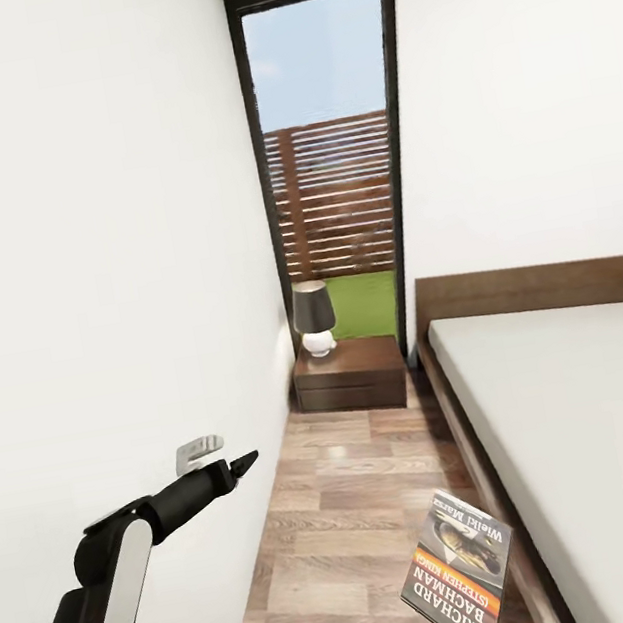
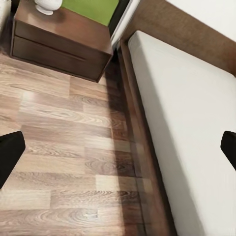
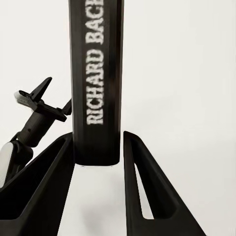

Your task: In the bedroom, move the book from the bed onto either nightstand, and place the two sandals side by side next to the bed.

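Between the white wall and the bed (image 1: 591, 407) runs a narrow strip of wood-plank floor (image 1: 354, 507), ending at the nightstand (image 1: 354, 370) under the tall window (image 1: 330, 146). A lamp (image 1: 314, 319) stands on the nightstand's left part, leaving bare top to its right. The book (image 1: 461, 570) hangs above the floor just beside the bed's dark frame edge, tilted, cover up. From the right wrist, the right gripper (image 3: 98, 147) pinches the book's spine (image 3: 96, 78) between its two fingers. The left gripper (image 1: 231, 464) reaches forward close by the wall, its fingers spread wide and empty over the floor and mattress edge.
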